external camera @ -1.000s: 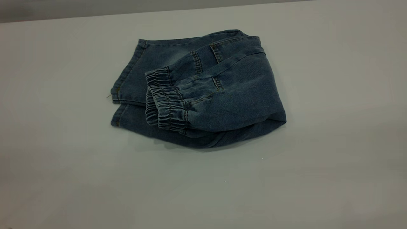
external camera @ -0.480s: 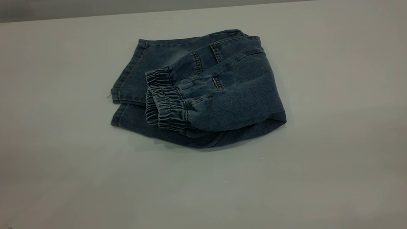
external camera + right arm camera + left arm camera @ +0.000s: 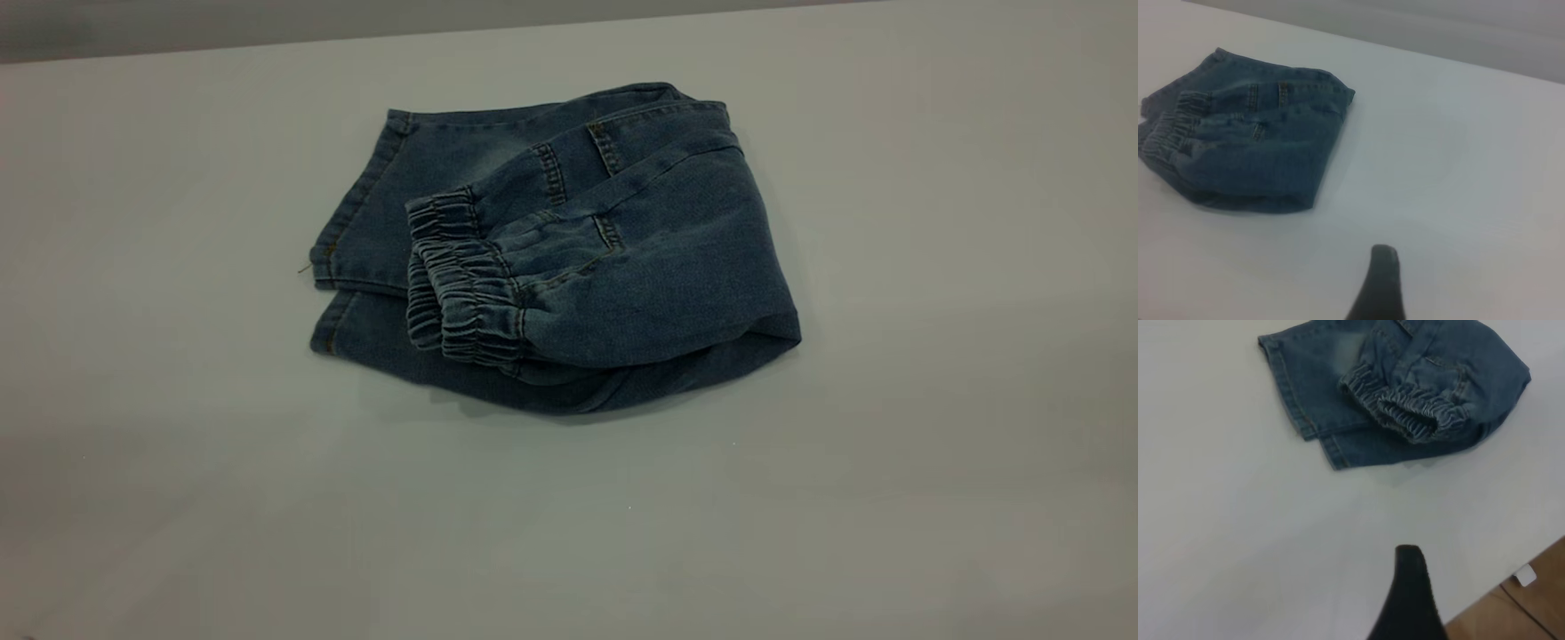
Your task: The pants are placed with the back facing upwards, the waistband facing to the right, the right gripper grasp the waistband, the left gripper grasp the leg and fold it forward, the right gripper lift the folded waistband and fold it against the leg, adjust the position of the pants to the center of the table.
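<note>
The pants lie folded into a compact denim bundle a little behind the middle of the table. The ruched waistband rests on top, facing left, over the leg hems that stick out at the left; which of them is the leg cannot be told. Neither gripper shows in the exterior view. My left gripper hovers near the table's edge, well away from the pants, with one black finger in sight. My right gripper also hangs apart from the pants, showing one finger. Both hold nothing.
The table's edge runs close by the left gripper, with wooden floor and a small white piece beyond it. A grey wall bounds the far side of the table.
</note>
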{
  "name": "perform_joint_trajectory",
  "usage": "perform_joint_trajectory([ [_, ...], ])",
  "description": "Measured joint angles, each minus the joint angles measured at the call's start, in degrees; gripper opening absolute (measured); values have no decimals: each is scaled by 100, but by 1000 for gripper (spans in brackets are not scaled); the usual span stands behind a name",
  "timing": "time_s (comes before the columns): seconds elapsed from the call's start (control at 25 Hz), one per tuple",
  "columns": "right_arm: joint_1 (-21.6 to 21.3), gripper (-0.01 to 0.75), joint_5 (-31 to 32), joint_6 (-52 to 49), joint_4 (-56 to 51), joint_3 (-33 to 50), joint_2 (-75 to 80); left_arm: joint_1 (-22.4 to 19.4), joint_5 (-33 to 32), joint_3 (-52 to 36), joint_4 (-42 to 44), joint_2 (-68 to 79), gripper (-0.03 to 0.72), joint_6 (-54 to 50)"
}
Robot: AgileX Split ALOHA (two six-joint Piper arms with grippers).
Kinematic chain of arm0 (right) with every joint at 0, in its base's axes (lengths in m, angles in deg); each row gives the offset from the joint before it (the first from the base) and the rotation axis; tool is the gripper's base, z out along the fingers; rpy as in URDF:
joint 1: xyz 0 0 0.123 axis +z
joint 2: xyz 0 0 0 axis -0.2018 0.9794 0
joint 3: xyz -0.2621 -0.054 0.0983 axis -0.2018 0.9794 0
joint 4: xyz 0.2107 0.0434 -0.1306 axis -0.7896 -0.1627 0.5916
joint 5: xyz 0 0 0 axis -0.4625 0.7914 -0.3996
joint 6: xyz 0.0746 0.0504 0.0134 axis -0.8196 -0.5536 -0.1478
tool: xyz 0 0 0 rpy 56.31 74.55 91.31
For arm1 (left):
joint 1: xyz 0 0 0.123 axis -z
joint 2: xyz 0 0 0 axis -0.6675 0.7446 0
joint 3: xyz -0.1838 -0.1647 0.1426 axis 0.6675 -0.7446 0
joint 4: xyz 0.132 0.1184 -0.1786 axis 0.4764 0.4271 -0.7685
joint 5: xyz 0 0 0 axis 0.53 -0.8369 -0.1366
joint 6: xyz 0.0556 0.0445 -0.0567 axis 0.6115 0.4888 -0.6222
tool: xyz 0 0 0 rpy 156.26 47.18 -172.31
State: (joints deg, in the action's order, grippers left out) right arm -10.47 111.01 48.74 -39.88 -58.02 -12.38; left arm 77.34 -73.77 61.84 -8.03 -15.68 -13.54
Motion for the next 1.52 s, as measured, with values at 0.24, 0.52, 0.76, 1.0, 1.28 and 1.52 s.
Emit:
perform_joint_trajectory([
  [0.24,0,570,7,5,0,-5,0,0,-3,-5,6,0,516,15],
  [0.52,0,570,7,16,0,-5,0,0,-3,-5,6,0,516,15],
  [0.76,0,570,7,10,-5,-5,0,-496,-3,-5,11,0,516,15],
  [1.0,278,570,7,10,-18,-5,0,-1818,-3,-5,11,-22,516,10],
  [1.28,404,569,7,10,-18,-5,0,-3266,-9,-5,24,-603,516,10],
  [1.52,404,569,7,10,-23,-5,0,-3476,-9,-5,18,-659,516,10],
])
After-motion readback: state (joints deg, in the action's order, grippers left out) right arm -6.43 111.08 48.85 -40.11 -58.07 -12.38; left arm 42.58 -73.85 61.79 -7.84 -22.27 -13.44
